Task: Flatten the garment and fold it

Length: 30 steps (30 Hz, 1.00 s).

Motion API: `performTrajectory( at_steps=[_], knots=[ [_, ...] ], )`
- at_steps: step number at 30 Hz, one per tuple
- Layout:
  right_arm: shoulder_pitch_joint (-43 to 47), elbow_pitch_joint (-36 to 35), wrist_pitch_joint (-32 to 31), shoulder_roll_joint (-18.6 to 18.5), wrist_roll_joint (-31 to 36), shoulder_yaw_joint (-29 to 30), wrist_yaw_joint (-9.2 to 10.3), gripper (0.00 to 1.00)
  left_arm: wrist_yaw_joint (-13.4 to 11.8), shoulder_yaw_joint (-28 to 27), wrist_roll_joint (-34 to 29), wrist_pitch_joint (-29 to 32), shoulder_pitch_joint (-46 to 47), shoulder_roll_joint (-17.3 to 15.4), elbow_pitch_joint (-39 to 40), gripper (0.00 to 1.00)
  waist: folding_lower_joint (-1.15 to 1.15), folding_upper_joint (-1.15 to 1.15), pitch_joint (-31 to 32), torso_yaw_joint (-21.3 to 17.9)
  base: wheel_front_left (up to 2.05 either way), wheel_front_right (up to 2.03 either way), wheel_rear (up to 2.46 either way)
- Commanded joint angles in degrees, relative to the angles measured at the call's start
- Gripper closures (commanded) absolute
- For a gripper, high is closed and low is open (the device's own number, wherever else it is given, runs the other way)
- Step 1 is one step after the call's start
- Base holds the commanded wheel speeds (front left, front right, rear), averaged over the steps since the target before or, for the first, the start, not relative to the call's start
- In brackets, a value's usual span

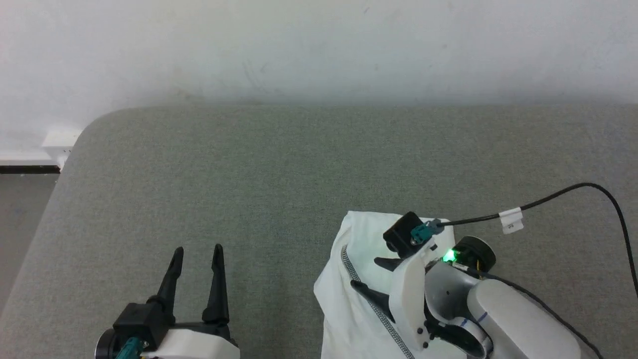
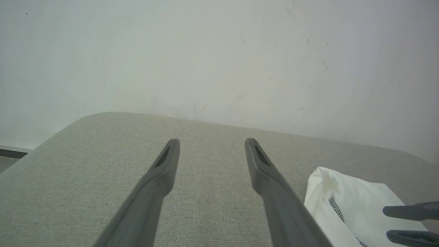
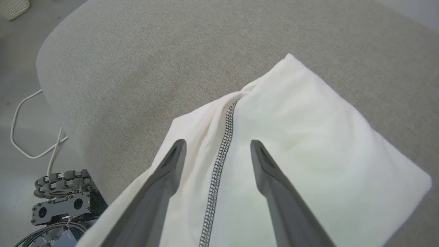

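The garment is a white shirt lying in a folded bundle on the grey padded surface, near its front edge at the lower middle. A dark stitched seam runs along it. My right gripper hangs just over the garment, open, its fingers either side of the seam in the right wrist view with no cloth pinched. My left gripper stands open over bare surface to the left of the garment, holding nothing. The left wrist view shows the garment at its lower right, with my right gripper over it.
A white wall backs the surface. The surface's rounded left corner drops to the floor. A black cable arcs above the right arm. My wheeled base and a white cord are on the floor.
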State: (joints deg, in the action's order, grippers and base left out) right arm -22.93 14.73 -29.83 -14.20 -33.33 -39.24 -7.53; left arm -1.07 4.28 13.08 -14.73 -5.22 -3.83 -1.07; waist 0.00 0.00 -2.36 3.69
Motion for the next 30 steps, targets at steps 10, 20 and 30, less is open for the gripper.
performTrajectory(
  at_steps=[10, 20, 30],
  knots=[
    [5.41, -7.69, 19.48, -5.98, 7.96, 9.2, 0.04, 0.0, -0.47, -1.15, -0.58, -0.27, -0.44, 0.13, -0.07, 0.0, 0.0, 0.0, 1.78, -3.34, 0.0, 0.0, 0.0],
    [20.72, -14.76, 29.96, -1.87, 12.52, 33.2, 0.04, 0.0, -1.72, -3.52, -0.06, -0.27, -1.37, -0.22, 0.57, 0.0, 0.0, 0.0, 2.68, -6.2, 0.0, 0.0, 0.0],
    [28.87, -21.77, 24.46, 2.62, 8.19, 48.39, 0.04, 0.0, -2.94, -6.36, 1.01, -0.27, -2.8, -0.38, 1.19, 0.0, 0.0, 0.0, 2.56, -8.14, 0.0, 0.0, 0.0]
  ],
)
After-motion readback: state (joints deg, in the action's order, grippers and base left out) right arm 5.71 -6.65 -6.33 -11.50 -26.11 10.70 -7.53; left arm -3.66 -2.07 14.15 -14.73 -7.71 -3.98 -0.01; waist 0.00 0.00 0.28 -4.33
